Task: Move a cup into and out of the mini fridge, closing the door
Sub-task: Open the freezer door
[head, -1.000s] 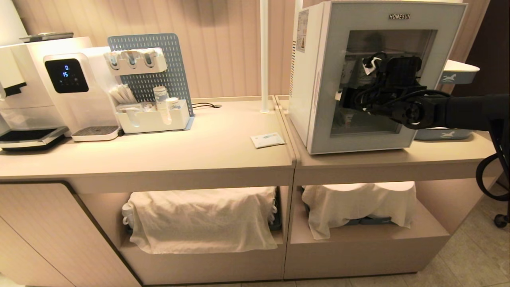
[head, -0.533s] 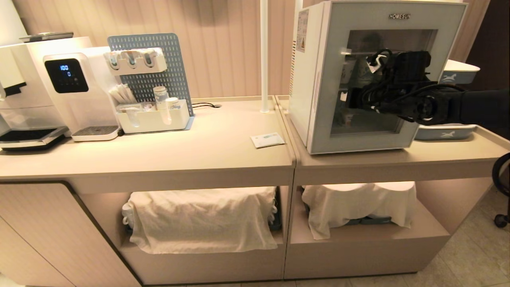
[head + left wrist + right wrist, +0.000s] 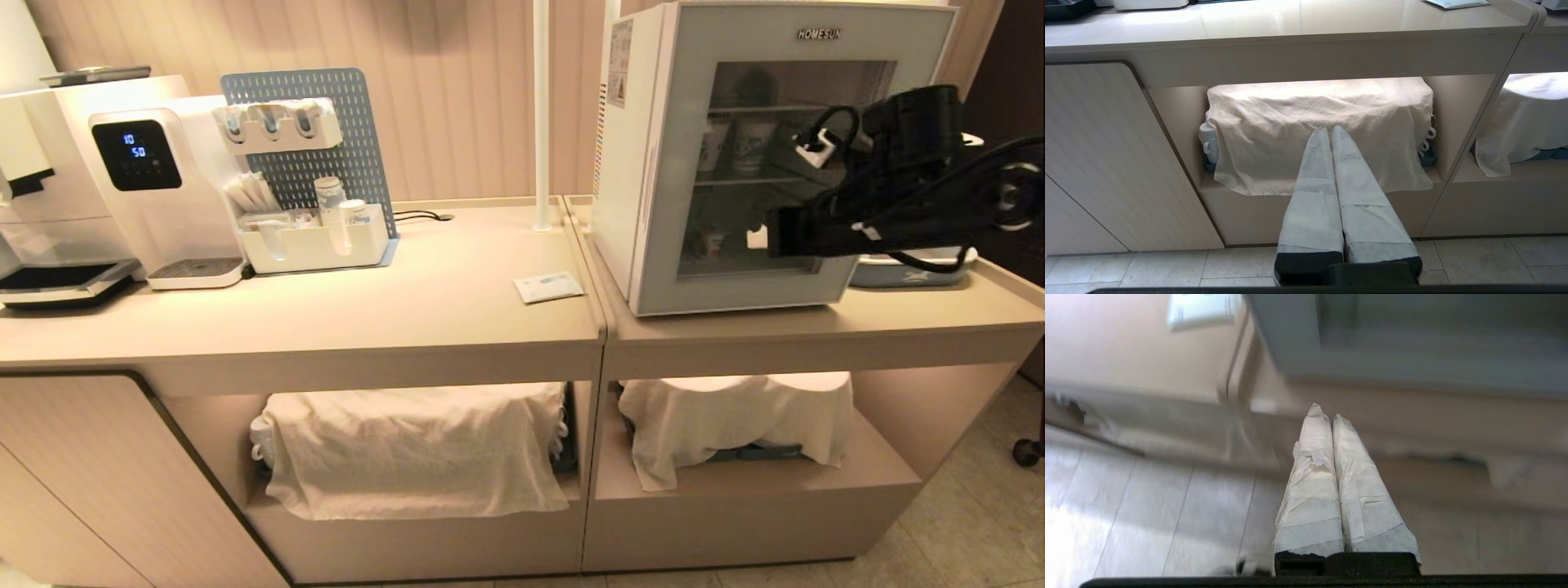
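Pressed together and empty, the right gripper's (image 3: 1327, 412) jaws hang in front of the door (image 3: 775, 163), toward its right side. That door stands shut on the fridge (image 3: 633, 155), tall axis upright, glass facing near. A small cup (image 3: 712, 242) on the lower shelf behind the glass lies left of and beyond the jaws; it may be the task's. The left gripper (image 3: 1329, 132), also closed, is parked low by the cloth-covered shelf, so the right arm is nearer.

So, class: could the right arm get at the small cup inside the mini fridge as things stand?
Probably not. The glass door of the mini fridge is closed, between the cup and the empty, shut right gripper.
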